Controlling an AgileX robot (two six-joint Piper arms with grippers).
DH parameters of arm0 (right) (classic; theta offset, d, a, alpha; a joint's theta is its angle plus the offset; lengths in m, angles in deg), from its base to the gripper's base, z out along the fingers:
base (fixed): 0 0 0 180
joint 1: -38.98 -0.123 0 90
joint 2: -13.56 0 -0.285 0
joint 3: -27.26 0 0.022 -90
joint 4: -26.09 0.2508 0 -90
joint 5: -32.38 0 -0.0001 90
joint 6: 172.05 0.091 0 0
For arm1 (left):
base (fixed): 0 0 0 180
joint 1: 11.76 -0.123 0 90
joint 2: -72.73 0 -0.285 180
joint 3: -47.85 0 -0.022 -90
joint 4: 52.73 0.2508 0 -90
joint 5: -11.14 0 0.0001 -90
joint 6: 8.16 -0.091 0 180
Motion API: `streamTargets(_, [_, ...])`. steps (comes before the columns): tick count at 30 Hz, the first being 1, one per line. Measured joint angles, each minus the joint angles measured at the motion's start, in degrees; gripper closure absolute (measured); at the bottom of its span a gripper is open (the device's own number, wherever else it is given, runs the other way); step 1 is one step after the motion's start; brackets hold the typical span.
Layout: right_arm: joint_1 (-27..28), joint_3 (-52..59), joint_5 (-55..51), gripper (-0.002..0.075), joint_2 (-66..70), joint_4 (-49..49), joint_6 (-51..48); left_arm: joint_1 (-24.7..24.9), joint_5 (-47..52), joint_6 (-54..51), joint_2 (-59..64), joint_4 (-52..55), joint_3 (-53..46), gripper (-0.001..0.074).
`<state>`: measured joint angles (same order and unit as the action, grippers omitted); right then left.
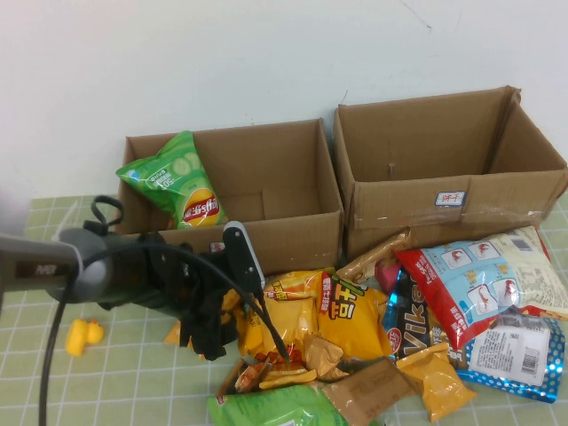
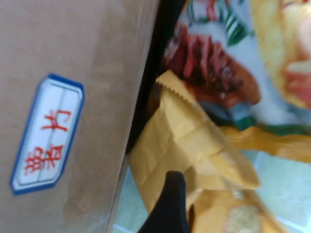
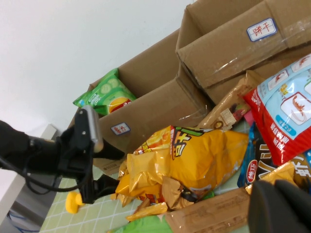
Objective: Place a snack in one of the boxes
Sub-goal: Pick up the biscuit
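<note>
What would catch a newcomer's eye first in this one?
Probably the heap of bright snack bags spilling over the table in front of two open cardboard boxes. Next, the green crisp bag leaning in the near left corner of the lower box, half above its rim. The left claw sits low at the pile's left edge before that box, while the right claw shows only in its own wrist view, above the pile.

The light was bright and even, with a pale wall (image 1: 266,53) behind the boxes. Soft shadows lay inside the low box (image 1: 266,191). Clear tape on the tall box (image 1: 444,209) had a little shine. Up close to the low box, the left wrist picture was blurry, its label (image 2: 46,131) fuzzy.
</note>
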<state>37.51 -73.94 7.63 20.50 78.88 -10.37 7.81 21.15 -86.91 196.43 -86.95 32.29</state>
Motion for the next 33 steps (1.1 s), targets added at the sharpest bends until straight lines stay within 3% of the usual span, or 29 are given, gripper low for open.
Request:
streamTargets(9, [0.0,0.0,0.0,0.0728,0.0,0.2,-0.2,0.0,-10.0,0.0,2.9,-0.4,0.0,0.0163])
streamTargets(23, [0.0,0.0,-0.3,0.0728,0.0,0.3,-0.4,0.4,-12.6,0.0,5.5,-2.2,0.0,0.0317])
streamTargets(26, [0.0,0.0,-0.6,0.0728,0.0,0.4,-0.4,1.2,-15.0,0.0,5.5,-2.4,0.0,0.0411])
streamTargets(30, [0.0,0.0,-0.7,0.0728,0.0,0.5,-0.4,2.3,-14.6,0.0,5.5,-2.4,0.9,0.0638])
streamTargets(33, [0.0,0.0,-0.7,0.0728,0.0,0.6,-0.5,2.8,-11.8,0.0,5.3,-2.5,1.2,0.0657])
